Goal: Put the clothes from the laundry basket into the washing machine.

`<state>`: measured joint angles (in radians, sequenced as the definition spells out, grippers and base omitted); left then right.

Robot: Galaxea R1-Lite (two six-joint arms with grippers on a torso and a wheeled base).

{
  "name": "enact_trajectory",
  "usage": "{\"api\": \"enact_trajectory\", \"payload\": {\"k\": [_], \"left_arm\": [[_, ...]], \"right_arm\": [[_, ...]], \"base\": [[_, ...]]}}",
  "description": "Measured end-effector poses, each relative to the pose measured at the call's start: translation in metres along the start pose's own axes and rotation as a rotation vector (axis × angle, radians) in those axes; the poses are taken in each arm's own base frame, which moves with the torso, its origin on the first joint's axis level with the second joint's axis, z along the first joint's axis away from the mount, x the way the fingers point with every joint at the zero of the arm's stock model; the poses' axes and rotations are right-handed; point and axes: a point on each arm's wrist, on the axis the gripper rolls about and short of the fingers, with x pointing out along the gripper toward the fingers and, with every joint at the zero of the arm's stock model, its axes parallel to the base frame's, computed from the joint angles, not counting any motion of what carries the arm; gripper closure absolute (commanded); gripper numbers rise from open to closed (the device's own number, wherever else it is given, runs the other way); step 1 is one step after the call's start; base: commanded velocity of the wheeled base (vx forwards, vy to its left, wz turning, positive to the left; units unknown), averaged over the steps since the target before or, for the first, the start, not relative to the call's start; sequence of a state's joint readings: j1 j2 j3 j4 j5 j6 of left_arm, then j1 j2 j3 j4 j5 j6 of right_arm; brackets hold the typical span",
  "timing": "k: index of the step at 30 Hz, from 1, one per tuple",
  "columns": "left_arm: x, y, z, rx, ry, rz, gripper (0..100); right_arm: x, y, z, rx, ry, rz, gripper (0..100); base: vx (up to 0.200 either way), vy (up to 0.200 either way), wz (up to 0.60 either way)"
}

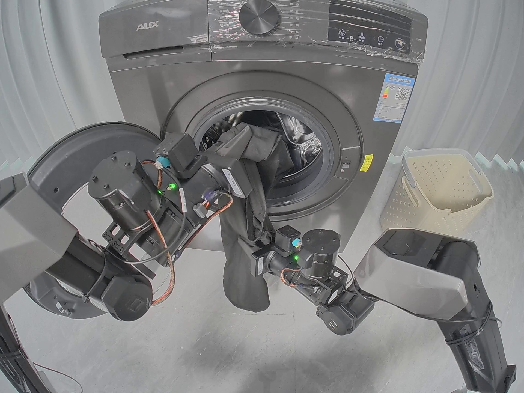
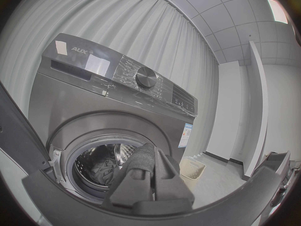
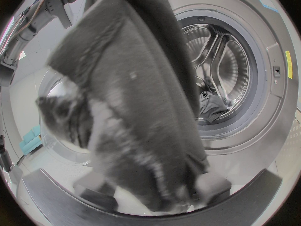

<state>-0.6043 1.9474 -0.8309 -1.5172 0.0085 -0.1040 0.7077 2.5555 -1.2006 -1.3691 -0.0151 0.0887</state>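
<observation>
The left gripper [image 1: 237, 146] is up at the round hole of the washing machine [image 1: 262, 83]. Its fingers [image 2: 169, 179] are squeezed tight on the top of a dark piece of clothes [image 1: 245, 257]. The top part is just inside the hole. The rest hangs down the front of the machine, almost to the floor.

The right gripper [image 1: 261, 249] is low down, right at the hanging part. The cloth is between its fingers and looks smeary there, so I cannot tell if it is holding on or let go.

To do this step well, I think the low part should be lifted up and pushed in over the rim, while the top goes deeper. Nothing should stay draped over the edge, or the door [image 1: 82, 154] may not close.

The cloth is soft, thick and floppy, a bit fuzzy. The drum [image 3: 225, 63] is shiny metal with bumps and tiny holes. Another dark cloth [image 3: 211, 105] lies in it. The laundry basket [image 1: 436, 192] is pale plastic with small holes and looks empty.
</observation>
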Motion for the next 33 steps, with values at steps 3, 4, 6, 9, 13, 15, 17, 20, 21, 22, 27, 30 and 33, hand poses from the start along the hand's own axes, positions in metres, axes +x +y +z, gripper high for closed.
{"api": "enact_trajectory", "payload": {"k": [3,4,6,9,13,15,17,20,21,22,27,30,33], "left_arm": [[-0.001,0.002,0.001,0.002,0.001,0.007,100],[-0.001,0.003,0.0,0.003,0.001,0.01,100],[-0.002,0.007,0.0,0.007,0.003,0.019,100],[-0.005,0.016,-0.001,0.016,0.01,0.044,100],[-0.013,0.027,-0.01,0.029,0.052,0.076,100],[-0.017,0.031,-0.015,0.032,0.08,0.084,100],[-0.024,0.034,-0.023,0.033,0.119,0.09,100],[-0.035,0.035,-0.036,0.03,0.183,0.083,100],[-0.039,0.035,-0.04,0.028,0.208,0.076,100],[-0.042,0.035,-0.044,0.026,0.23,0.068,100],[-0.061,0.035,-0.066,0.012,0.346,0.047,100],[-0.065,0.036,-0.075,0.006,0.384,0.055,100],[-0.065,0.039,-0.081,0.005,0.399,0.065,100]], "right_arm": [[0.0,-0.003,0.001,0.005,-0.005,-0.008,100],[0.0,-0.004,0.002,0.007,-0.005,-0.01,100],[-0.003,-0.007,0.004,0.009,-0.001,-0.017,100],[-0.012,-0.01,0.008,0.01,0.017,-0.025,100],[-0.024,-0.024,0.025,0.009,0.012,-0.061,100],[-0.028,-0.029,0.035,0.009,0.0,-0.073,100],[-0.032,-0.036,0.048,0.007,-0.022,-0.089,100],[-0.036,-0.038,0.065,0.005,-0.055,-0.095,100],[-0.038,-0.037,0.071,0.005,-0.068,-0.094,100],[-0.039,-0.037,0.076,0.004,-0.078,-0.093,100],[-0.044,-0.028,0.098,0.002,-0.127,-0.073,100],[-0.045,-0.024,0.107,0.002,-0.151,-0.065,100],[-0.046,-0.021,0.112,0.002,-0.163,-0.059,100]], "base": [[0.0,0.0,0.0],[0.0,0.0,0.0],[0.0,0.0,0.0],[0.0,0.0,0.0],[0.0,0.0,0.0],[0.0,0.0,0.0],[0.0,0.0,0.0],[0.0,0.0,0.0],[0.0,0.0,0.0],[0.0,0.0,0.0],[0.0,0.0,0.0],[0.0,0.0,0.0],[0.0,0.0,0.0]]}}
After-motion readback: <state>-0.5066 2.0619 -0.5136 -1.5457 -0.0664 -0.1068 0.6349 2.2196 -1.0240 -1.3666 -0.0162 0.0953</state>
